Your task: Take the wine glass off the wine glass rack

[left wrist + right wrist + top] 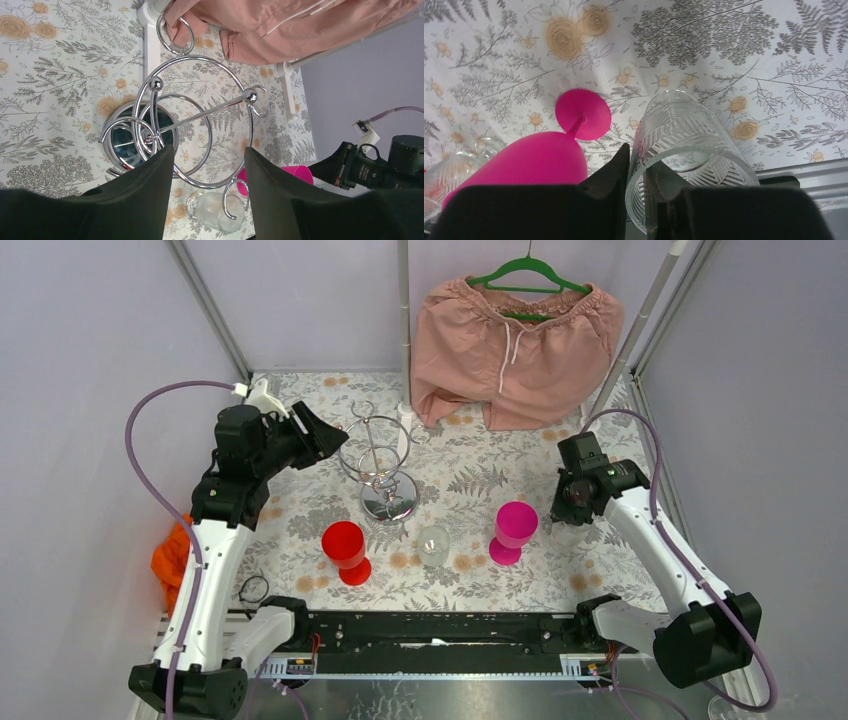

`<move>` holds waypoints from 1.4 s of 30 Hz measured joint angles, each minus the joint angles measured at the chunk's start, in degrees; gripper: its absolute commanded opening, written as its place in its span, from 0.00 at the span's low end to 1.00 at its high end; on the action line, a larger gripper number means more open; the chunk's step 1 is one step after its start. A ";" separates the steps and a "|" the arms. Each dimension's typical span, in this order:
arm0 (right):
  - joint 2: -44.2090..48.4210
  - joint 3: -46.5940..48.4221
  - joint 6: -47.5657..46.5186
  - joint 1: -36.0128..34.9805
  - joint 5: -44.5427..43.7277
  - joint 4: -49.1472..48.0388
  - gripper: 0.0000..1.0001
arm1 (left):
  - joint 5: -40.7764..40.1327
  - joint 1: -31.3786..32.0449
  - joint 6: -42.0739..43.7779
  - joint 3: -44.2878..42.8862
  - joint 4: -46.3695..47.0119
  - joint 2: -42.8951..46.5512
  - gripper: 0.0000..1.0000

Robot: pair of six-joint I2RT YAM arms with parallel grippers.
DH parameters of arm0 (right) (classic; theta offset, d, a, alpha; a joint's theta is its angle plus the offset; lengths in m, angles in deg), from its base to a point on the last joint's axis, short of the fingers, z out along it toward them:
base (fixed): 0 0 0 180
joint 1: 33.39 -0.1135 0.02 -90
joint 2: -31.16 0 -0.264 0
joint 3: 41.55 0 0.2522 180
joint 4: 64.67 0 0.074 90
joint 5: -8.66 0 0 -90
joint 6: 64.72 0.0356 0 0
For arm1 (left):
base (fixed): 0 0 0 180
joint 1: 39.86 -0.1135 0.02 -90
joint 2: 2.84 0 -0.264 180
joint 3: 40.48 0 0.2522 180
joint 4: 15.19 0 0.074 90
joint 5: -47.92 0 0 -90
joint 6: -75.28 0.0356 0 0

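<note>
My left gripper (pixel 207 155) is partly open beside the shiny chrome wire rack (pixel 200 114) mid-worktop (pixel 470 475). My right gripper (pixel 638 170) is pinching a clear ribbed glass (pixel 684 130) by its rim.

No text, label or number is legible anywhere (the tablecloth (pixel 470 480) bears only flowers).

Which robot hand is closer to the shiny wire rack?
Left. The left gripper hangs open right beside the wine glass rack, fingers pointing at its ring. The right gripper is far off, past the pink glass, pinching a clear glass by the rim.
</note>
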 measured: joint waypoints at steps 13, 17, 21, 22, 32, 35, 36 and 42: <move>-1.51 -2.10 1.11 6.10 -0.94 -3.50 0.00 | 2.60 -1.60 0.83 0.85 0.81 -0.07 0.61; -2.21 -4.94 2.58 7.26 -0.98 -5.68 0.00 | 3.52 -1.90 0.83 1.84 1.29 -0.09 0.61; -2.62 -6.78 3.43 8.48 -1.44 -7.17 0.00 | 4.22 -2.29 0.87 2.21 1.31 -0.22 0.62; -2.62 -7.02 3.58 8.76 -1.60 -7.45 0.00 | 4.26 -2.38 0.87 2.25 1.31 -0.22 0.63; -2.62 -9.05 4.26 9.42 -4.68 -10.34 0.00 | 5.57 -3.41 1.09 3.67 2.08 -0.24 0.65; -2.62 -10.99 4.87 9.44 -5.07 -11.23 0.00 | 5.90 -3.74 1.11 4.07 2.34 -0.24 0.65; -2.49 -11.21 4.92 9.44 -5.38 -11.58 0.00 | 5.97 -3.82 1.11 4.17 2.45 -0.24 0.65; -1.36 -12.61 5.35 9.51 -5.60 -14.67 0.00 | 6.60 -4.22 1.29 4.61 2.64 -0.24 0.65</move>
